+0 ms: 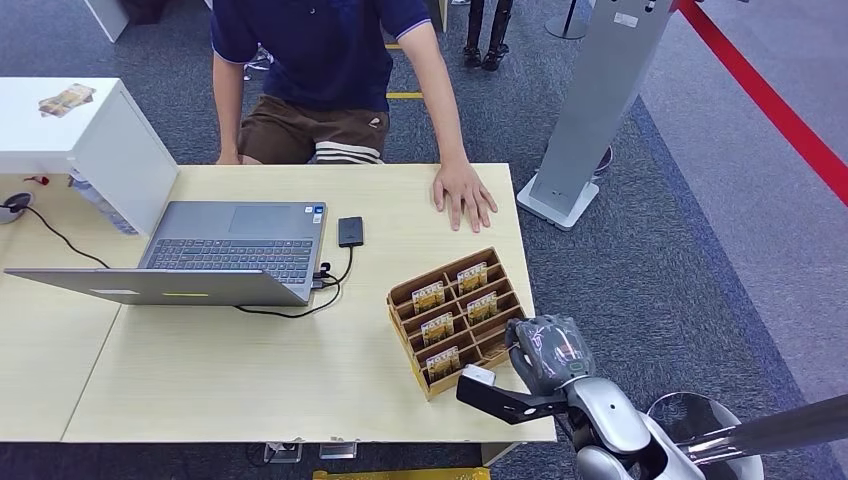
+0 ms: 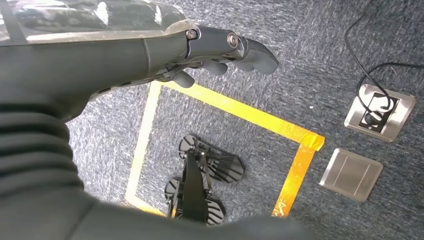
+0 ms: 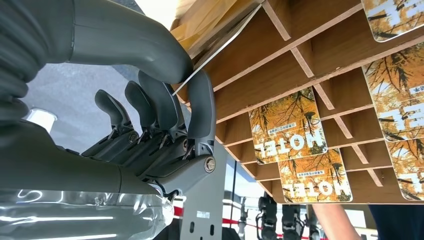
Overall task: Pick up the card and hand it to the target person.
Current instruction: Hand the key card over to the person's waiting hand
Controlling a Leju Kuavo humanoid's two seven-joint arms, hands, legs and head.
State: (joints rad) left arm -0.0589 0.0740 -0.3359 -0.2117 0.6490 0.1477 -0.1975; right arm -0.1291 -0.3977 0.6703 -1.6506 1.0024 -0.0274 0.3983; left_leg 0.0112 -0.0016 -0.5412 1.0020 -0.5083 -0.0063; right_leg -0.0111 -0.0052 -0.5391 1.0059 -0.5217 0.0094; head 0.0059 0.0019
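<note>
Your right hand [image 1: 520, 385] sits at the lower right of the head view, at the near corner of the wooden compartmented card rack [image 1: 458, 318]. In the right wrist view its thumb and one dark finger [image 3: 201, 105] pinch the edge of a thin card [image 3: 220, 47], seen edge-on, at the rack's outer slot; the other fingers curl in behind it. In the head view a small pale part of the wrist camera mount shows just by the rack's near edge. The silver forearm comes in from the lower right, wrist bent toward the rack.

More orange printed hotel cards [image 1: 429, 297] stand in the rack's compartments on the pale wooden tabletop [image 1: 250, 380]. A person in a dark blue shirt [image 1: 330, 45] sits at the far side, one palm flat on the tabletop [image 1: 463, 195], just beyond the rack.

Your left hand [image 2: 220, 52] hangs over grey carpet and yellow floor tape [image 2: 240, 112], fingers loosely curled, holding nothing.
</note>
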